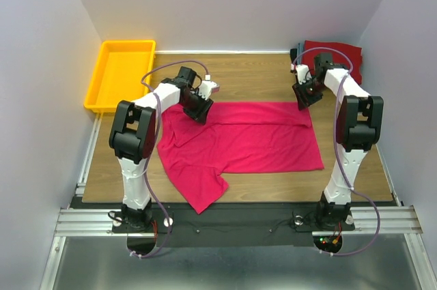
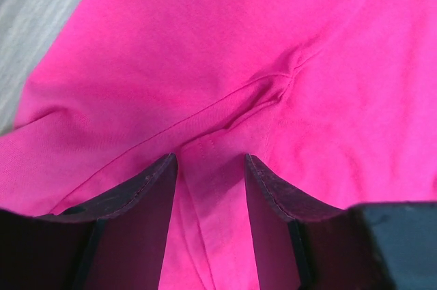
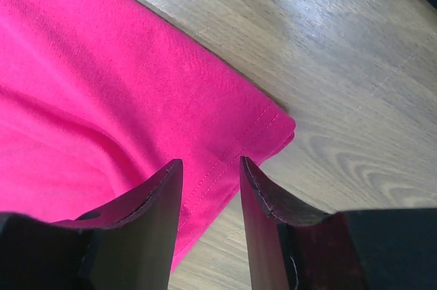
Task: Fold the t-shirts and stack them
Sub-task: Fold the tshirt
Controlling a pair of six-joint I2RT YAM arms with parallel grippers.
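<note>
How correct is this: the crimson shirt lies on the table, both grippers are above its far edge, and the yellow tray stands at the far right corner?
One thing is wrong: the yellow tray stands at the far left corner, as the top external view shows. The rest holds.

Yellow tray, wooden table

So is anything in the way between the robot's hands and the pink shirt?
Nothing visible. The left gripper and right gripper are both directly over the shirt, jaws apart, the right one at its corner.
</note>
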